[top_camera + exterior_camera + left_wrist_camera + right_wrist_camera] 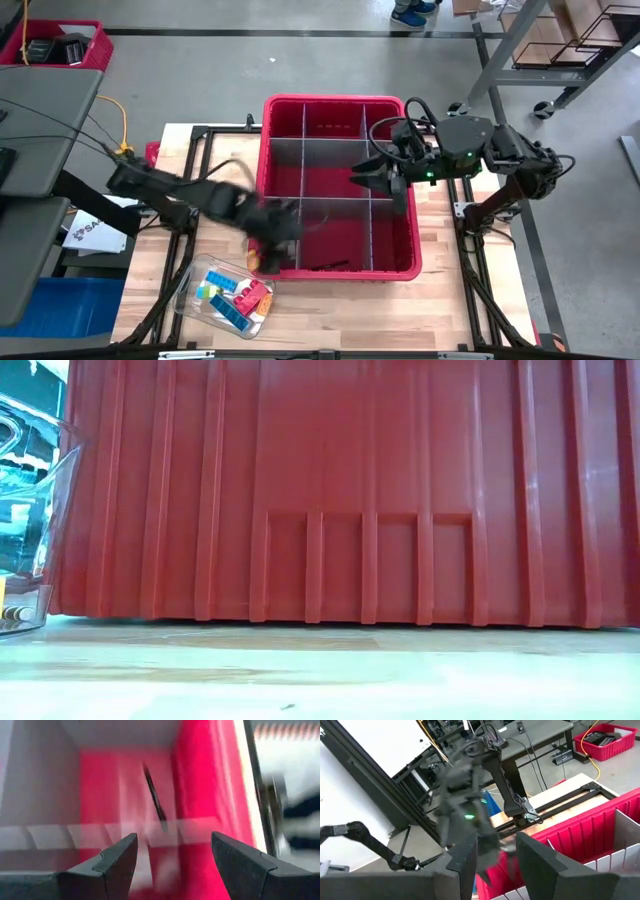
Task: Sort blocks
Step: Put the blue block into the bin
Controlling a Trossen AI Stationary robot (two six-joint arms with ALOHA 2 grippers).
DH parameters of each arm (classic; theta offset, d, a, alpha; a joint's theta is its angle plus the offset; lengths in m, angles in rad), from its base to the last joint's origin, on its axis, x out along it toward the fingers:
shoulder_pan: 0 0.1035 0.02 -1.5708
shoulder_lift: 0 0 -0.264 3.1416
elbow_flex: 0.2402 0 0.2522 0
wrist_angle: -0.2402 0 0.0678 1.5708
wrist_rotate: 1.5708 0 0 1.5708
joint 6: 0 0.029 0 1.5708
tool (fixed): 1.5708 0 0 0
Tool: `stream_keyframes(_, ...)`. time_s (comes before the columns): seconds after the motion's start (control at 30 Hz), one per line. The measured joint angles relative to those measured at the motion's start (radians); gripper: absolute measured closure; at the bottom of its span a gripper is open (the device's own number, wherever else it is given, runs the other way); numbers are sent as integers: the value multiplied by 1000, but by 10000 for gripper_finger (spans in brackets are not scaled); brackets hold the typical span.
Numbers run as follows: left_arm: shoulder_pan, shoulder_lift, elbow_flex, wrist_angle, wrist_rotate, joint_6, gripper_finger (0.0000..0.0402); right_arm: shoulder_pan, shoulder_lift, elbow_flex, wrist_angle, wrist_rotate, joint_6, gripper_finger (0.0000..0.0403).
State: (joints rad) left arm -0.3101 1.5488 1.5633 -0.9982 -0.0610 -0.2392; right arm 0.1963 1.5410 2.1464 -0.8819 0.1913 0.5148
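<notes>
Left gripper (272,232): positioned over the front-left compartment of the red bin (340,272), just inside its left wall. In the left wrist view its two fingers (117,860) stand apart with clear space between them and nothing held; the gripper (172,855) is parted and empty. Below and ahead of it lie the bin's red floor and a grey divider sheet (35,780) to one side. The view is blurred, so small items on that floor cannot be made out.

Right gripper (378,175): hovering over the bin's middle row, near the divider crossing, well apart from the left gripper. In the right wrist view its fingers (465,865) show a narrow gap; nothing is seen between them. They are parted, not clamped.

Blocks (235,295): a cluster of blue, red, yellow and green pieces lies in a clear tray (190,300) on the table (440,300), just beside and in front of the left gripper, outside the bin's front-left corner.

Low view: filled by the bin's ribbed outer wall (350,490), with the tray's edge (30,510) beside it.
</notes>
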Motion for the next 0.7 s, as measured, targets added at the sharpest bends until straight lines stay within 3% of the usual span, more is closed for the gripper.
stream_keyframes(0.13, -191, -112, -60, -71, -62, -157, 154, 0, 0, 0, -12, 4, -19, 274)
stream_keyframes(0.33, -535, -195, -122, -184, -313, -407, 154, -18, 0, 0, -16, 7, -18, 274)
stream_keyframes(0.43, -637, -157, -168, -264, -267, -468, 154, -28, 0, 0, -16, 7, 3, 274)
stream_keyframes(0.7, -755, -25, -289, -243, -129, -319, 154, -41, 0, 0, -16, 7, 19, 274)
